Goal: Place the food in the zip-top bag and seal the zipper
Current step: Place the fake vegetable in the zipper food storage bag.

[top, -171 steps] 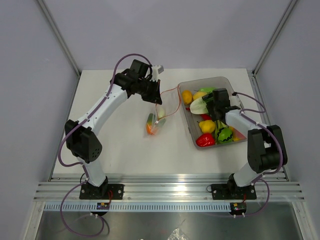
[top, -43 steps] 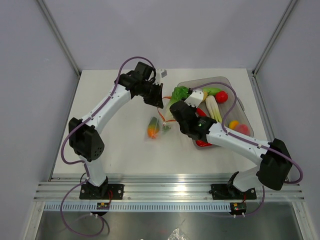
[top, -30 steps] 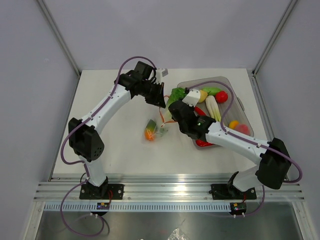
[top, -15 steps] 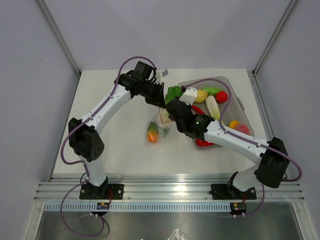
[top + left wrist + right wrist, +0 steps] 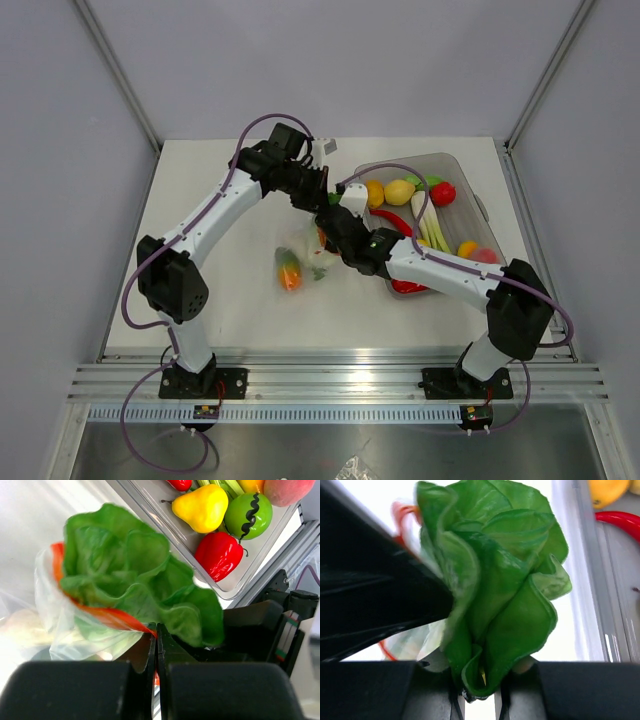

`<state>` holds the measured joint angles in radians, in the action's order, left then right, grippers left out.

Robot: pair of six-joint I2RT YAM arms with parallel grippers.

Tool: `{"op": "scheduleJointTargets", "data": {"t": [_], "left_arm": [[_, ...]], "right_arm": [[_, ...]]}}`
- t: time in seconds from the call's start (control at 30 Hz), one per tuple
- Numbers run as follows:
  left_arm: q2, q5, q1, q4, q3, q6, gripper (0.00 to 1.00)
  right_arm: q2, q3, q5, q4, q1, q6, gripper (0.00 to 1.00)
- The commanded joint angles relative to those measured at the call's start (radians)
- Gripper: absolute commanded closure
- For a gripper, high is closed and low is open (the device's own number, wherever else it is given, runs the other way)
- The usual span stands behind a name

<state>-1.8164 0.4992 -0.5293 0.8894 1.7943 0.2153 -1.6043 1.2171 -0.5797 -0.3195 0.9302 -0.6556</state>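
While the left claw (image 5: 156, 632) pinches the red-orange zipper (image 5: 107, 617) of the bag (image 5: 50, 615) with fingers pressed together, the right claw (image 5: 475, 692), narrowly parted, grips a green lettuce (image 5: 495, 590) at its stem, right at the bag's mouth. More toy food (image 5: 400, 191) lies in the grey tub (image 5: 410, 160) nearby.

No text, brand, number or sign is legible in any view. The base stickers (image 5: 208, 411), near 6 o'clock, are too small to read.
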Motion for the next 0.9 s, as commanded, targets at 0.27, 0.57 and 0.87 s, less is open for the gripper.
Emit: {"op": "scheduleJointTargets", "data": {"t": [0.27,0.57,0.87], "left_arm": [[0.088,0.113,-0.003,-0.078,0.033,0.012,1.0],[0.124,0.117,0.018,-0.09,-0.024,0.001,1.0],[0.052,0.182,0.017,-0.11,0.045,0.021,1.0]], "right_arm": [[-0.019,0.038,0.409,0.085,0.015,0.261,0.83],[0.075,0.038,0.376,0.005,0.001,0.217,0.5],[0.21,0.048,0.282,-0.104,-0.01,0.182,0.19]]}}
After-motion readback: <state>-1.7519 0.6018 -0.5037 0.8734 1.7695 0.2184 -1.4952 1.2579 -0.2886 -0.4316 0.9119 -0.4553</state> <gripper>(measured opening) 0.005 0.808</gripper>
